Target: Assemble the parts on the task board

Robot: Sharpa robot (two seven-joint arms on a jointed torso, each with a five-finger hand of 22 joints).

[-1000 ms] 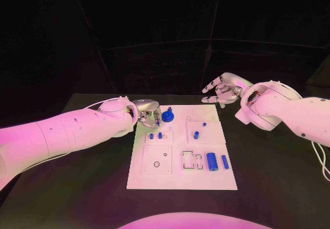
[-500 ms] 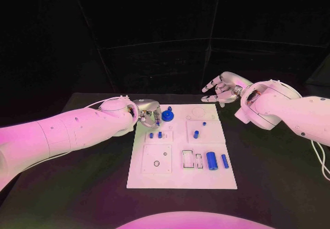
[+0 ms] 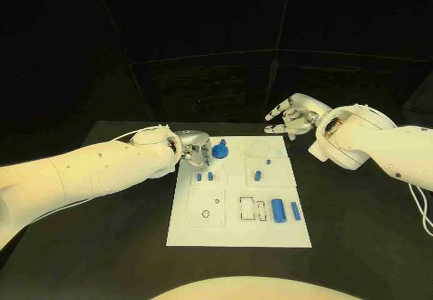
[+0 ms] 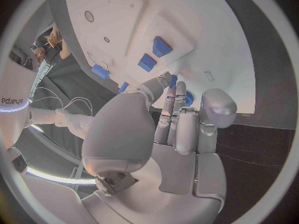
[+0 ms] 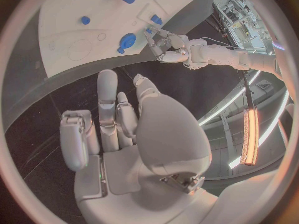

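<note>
The round blue part [image 3: 221,152] stands in the task board [image 3: 239,234] near its far left corner, probably just seated. The left hand [image 3: 195,153] hovers just beside it, fingers curled, holding a small blue peg. The right hand [image 3: 290,119] waits beyond the board's far edge, fingers spread and empty.

One white task board [image 3: 239,234] is lying on the black table [image 3: 361,212]. Blue parts are showing on it in the head view — seven in all: one round knobbed piece [image 3: 220,152], two short pegs [image 3: 204,177] side by side, two small pieces [image 3: 259,174], two upright bars [image 3: 285,210]. Two hands are showing — left hand [image 3: 192,150], right hand [image 3: 290,119].
</note>
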